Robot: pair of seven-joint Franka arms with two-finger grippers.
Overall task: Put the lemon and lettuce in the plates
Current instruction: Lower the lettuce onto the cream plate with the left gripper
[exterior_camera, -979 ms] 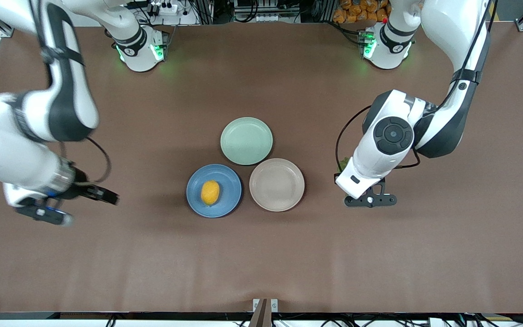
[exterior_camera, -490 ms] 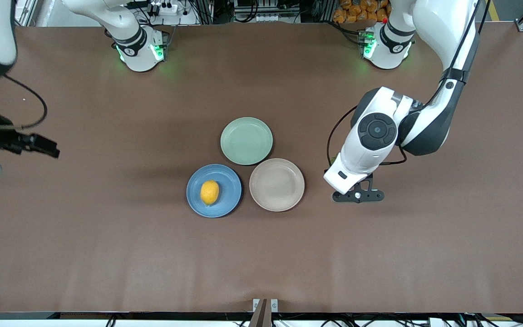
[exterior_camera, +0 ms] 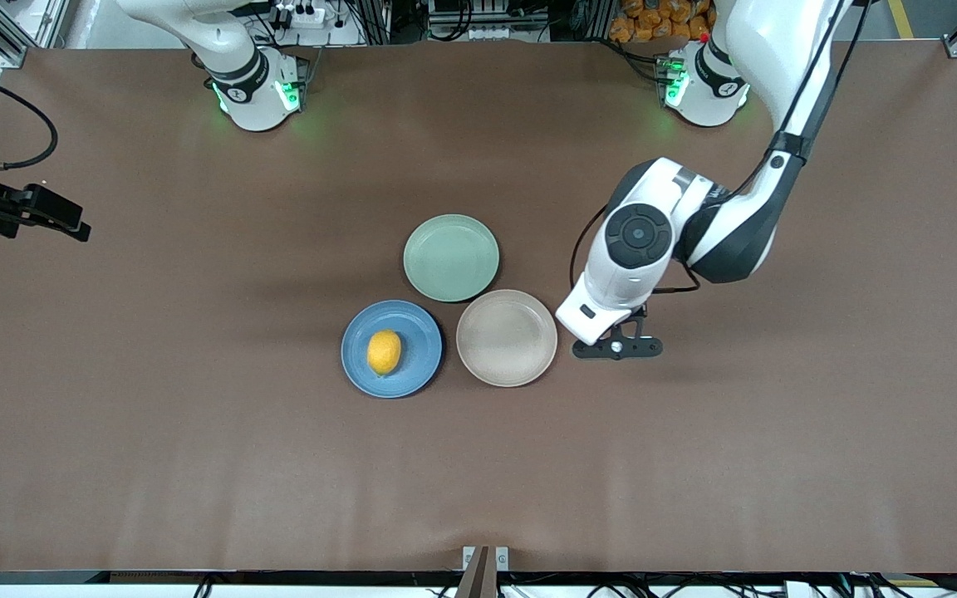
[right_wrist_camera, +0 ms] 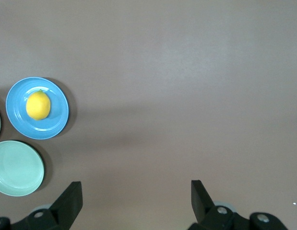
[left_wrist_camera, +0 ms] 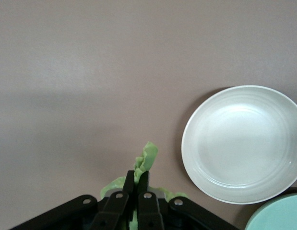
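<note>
The lemon (exterior_camera: pixel 384 351) lies in the blue plate (exterior_camera: pixel 422 349); both also show in the right wrist view, the lemon (right_wrist_camera: pixel 38 105) in the plate (right_wrist_camera: pixel 59 112). The beige-pink plate (exterior_camera: pixel 507 338) stands empty beside it. My left gripper (exterior_camera: pixel 611 342) hangs over the table just beside the beige-pink plate, toward the left arm's end. In the left wrist view it (left_wrist_camera: pixel 136 175) is shut on the lettuce (left_wrist_camera: pixel 146 160), with the beige-pink plate (left_wrist_camera: pixel 244 143) close by. The lettuce is hidden under the wrist in the front view. My right gripper (exterior_camera: pixel 46 213) is open and empty (right_wrist_camera: pixel 136 191), high over the right arm's end of the table.
A pale green plate (exterior_camera: pixel 451 257) stands empty, close to the other two and farther from the front camera. It also shows in the right wrist view (right_wrist_camera: pixel 16 167) and at the edge of the left wrist view (left_wrist_camera: pixel 282 215). Bare brown table lies all around the plates.
My left gripper has carried the lettuce toward the beige-pink plate. My right arm has drawn back and up toward its end of the table. The lemon and the plates have not moved.
</note>
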